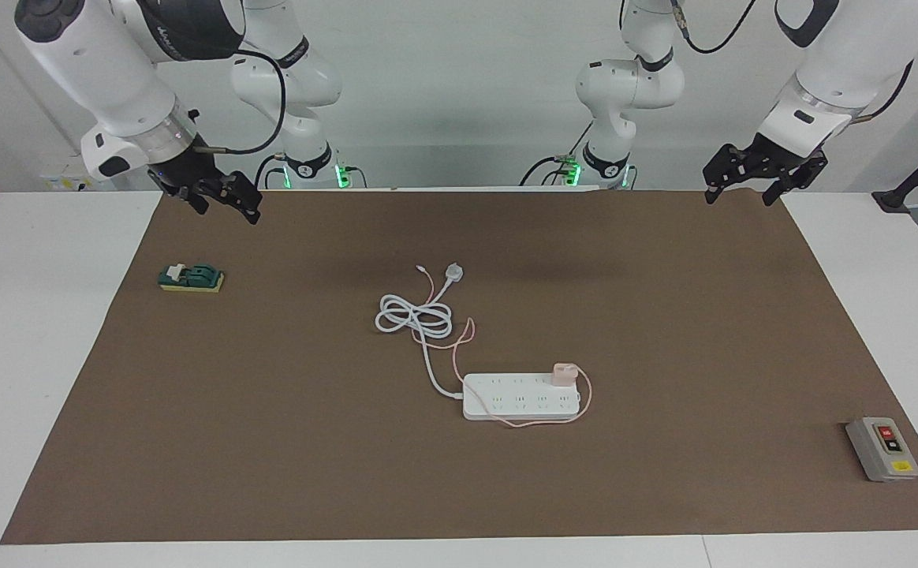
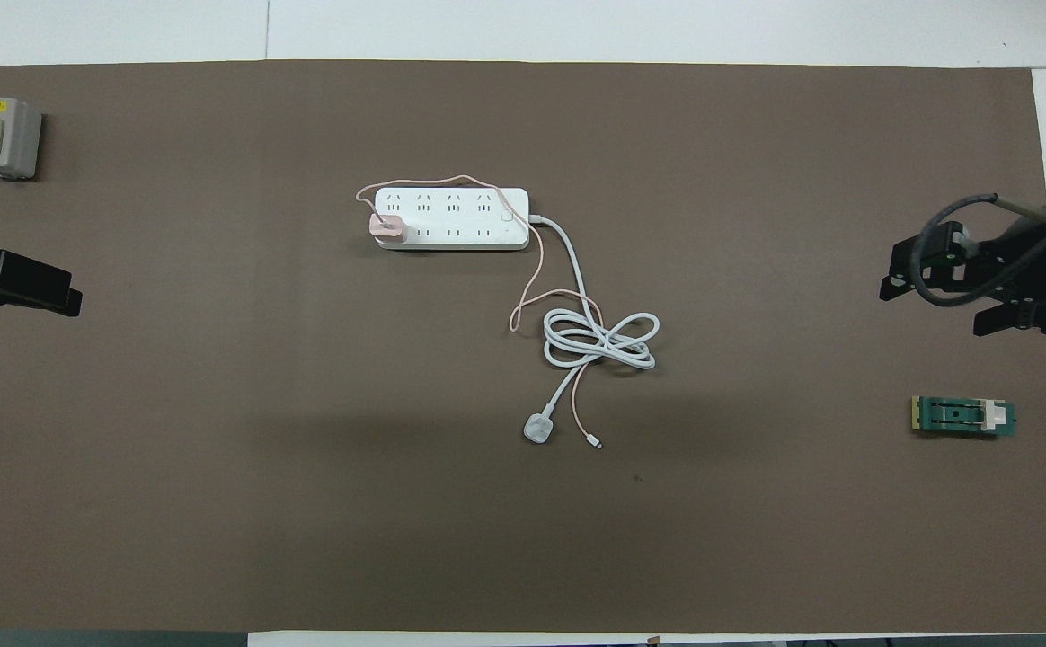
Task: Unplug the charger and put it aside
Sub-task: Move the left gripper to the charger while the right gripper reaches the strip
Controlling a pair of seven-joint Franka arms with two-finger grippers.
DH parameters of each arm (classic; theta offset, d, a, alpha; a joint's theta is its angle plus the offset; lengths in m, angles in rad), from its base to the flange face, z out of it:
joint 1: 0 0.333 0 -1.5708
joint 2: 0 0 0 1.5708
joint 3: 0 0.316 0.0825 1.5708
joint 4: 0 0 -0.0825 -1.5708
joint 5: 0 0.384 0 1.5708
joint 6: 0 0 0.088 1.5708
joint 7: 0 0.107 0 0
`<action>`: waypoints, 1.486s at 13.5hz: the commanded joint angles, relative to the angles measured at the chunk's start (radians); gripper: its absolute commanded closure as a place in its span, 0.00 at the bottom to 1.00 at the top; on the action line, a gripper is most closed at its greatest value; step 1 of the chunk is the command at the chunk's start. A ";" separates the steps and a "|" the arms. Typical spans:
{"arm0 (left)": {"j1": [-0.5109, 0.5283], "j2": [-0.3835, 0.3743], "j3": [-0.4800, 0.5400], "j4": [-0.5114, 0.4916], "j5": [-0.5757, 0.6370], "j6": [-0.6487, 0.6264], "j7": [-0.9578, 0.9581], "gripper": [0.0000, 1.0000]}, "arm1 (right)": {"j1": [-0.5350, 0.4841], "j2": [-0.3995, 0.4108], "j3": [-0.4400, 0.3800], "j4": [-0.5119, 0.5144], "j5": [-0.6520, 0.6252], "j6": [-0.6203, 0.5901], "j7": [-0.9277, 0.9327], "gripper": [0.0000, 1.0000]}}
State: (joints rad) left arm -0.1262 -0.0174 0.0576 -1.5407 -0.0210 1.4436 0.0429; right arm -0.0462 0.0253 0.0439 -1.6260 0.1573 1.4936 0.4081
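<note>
Sitting plugged into glossy white power strip (image 1: 520, 397): matte pink cube charger (image 1: 564, 373); left claw (image 1: 741, 191) and right claw (image 1: 225, 204) both spread, empty

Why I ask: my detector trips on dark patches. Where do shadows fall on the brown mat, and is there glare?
Facing view: two soft dark patches on the brown mat, nearer to the robots than the coiled white cord; no glare. Overhead view: one broad faint band around the white plug.

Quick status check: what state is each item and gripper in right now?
charger: plugged into the power strip.
power strip: flat on the mat, its own plug lying loose.
left gripper: open, empty, waiting.
right gripper: empty, over the mat's edge.
switch box: position unreadable.
</note>
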 commanded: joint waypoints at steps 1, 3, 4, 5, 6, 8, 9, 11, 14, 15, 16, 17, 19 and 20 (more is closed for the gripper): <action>-0.012 -0.045 0.001 -0.038 -0.004 -0.002 -0.093 0.00 | -0.001 0.068 0.005 0.000 0.117 0.049 0.191 0.00; -0.013 -0.046 -0.027 -0.039 -0.004 0.015 -0.220 0.00 | 0.021 0.119 0.007 0.000 0.195 0.077 0.314 0.00; -0.013 -0.044 -0.034 -0.036 -0.004 0.021 -0.272 0.00 | 0.038 0.143 0.005 0.001 0.238 0.106 0.389 0.00; -0.013 -0.042 -0.036 -0.038 -0.004 0.036 -0.350 0.00 | 0.045 0.162 0.007 0.001 0.264 0.135 0.455 0.00; -0.015 -0.042 -0.041 -0.039 -0.004 0.055 -0.448 0.00 | 0.070 0.188 0.007 0.001 0.304 0.152 0.509 0.00; -0.033 -0.029 -0.041 -0.041 -0.005 0.096 -0.645 0.00 | 0.085 0.220 0.007 0.001 0.370 0.198 0.604 0.00; -0.056 -0.001 -0.041 -0.032 -0.005 0.109 -0.796 0.00 | 0.085 0.240 0.007 0.001 0.411 0.212 0.654 0.00; -0.105 0.051 -0.041 -0.015 -0.004 0.174 -1.062 0.00 | 0.085 0.295 0.007 0.018 0.505 0.218 0.736 0.00; -0.197 0.234 -0.039 0.106 0.007 0.164 -1.364 0.00 | 0.131 0.381 0.007 0.083 0.542 0.232 0.849 0.00; -0.199 0.293 -0.039 0.167 0.003 0.162 -1.435 0.00 | 0.138 0.409 0.007 0.096 0.560 0.255 0.877 0.00; -0.207 0.351 -0.041 0.218 0.000 0.167 -1.512 0.00 | 0.146 0.439 0.007 0.100 0.588 0.275 0.897 0.00; -0.216 0.385 -0.041 0.232 -0.002 0.175 -1.553 0.00 | 0.155 0.465 0.007 0.103 0.603 0.290 0.900 0.00; -0.225 0.415 -0.042 0.222 -0.016 0.290 -1.659 0.00 | 0.172 0.505 0.007 0.104 0.665 0.344 0.938 0.00; -0.222 0.430 -0.042 0.211 -0.039 0.322 -1.666 0.00 | 0.195 0.515 0.007 0.107 0.694 0.379 0.965 0.00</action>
State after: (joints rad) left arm -0.3427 0.3848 0.0030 -1.3532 -0.0285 1.7226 -1.5727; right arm 0.1273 0.5076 0.0480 -1.5530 0.8016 1.8363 1.3171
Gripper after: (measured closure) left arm 0.000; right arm 0.000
